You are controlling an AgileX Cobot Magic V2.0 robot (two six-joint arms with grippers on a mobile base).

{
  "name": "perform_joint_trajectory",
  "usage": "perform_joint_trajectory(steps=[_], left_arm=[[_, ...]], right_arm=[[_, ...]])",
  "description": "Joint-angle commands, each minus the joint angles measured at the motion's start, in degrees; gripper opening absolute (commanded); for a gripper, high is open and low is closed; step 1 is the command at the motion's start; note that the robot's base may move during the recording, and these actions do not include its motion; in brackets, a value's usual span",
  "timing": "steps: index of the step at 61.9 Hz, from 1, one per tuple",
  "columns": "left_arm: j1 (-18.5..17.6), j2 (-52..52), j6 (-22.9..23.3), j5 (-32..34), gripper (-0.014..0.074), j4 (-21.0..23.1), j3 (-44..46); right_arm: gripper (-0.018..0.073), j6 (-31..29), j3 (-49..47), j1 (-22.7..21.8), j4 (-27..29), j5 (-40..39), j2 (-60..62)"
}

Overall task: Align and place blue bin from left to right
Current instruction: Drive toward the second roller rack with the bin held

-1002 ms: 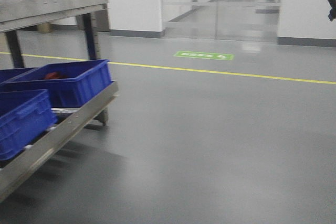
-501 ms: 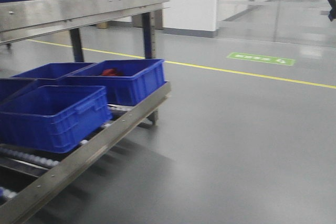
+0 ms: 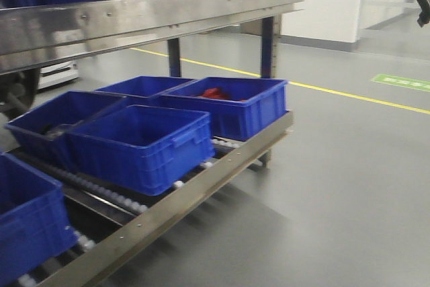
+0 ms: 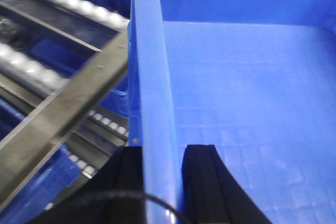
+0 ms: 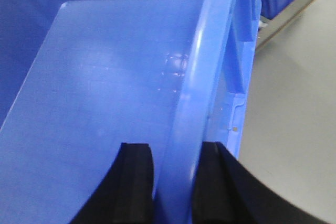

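blue bin gripped on both sides: left fingers clamp one wall, right fingers the other.

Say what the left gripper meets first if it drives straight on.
The side wall of the blue bin: the left gripper straddles it, one finger inside, one outside. How far it could slide is unclear.

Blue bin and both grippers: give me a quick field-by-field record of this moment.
blue bin: empty, held by both side walls
left gripper: jaws clamped on its left wall
right gripper: jaws clamped on its right wall
rack: roller shelf holding darker blue bins
red item: inside the far bin
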State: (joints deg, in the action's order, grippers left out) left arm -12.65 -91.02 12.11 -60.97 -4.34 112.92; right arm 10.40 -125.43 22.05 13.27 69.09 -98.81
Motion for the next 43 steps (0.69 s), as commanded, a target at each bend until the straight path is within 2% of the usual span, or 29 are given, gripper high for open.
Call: perform_joint_trajectory(steps=[1, 43], left_arm=[[-0.7, 1.0, -0.1, 8.6, 0.0025, 3.5, 1.0], [-0.7, 1.0, -0.1, 8.6, 0.0025, 3.4, 1.0]], right_arm=[[-0.0060, -2.4, -0.9, 0.9, 6.0, -5.3, 1.1], [-0.0060, -2.4, -0.9, 0.9, 6.0, -5.3, 1.1]])
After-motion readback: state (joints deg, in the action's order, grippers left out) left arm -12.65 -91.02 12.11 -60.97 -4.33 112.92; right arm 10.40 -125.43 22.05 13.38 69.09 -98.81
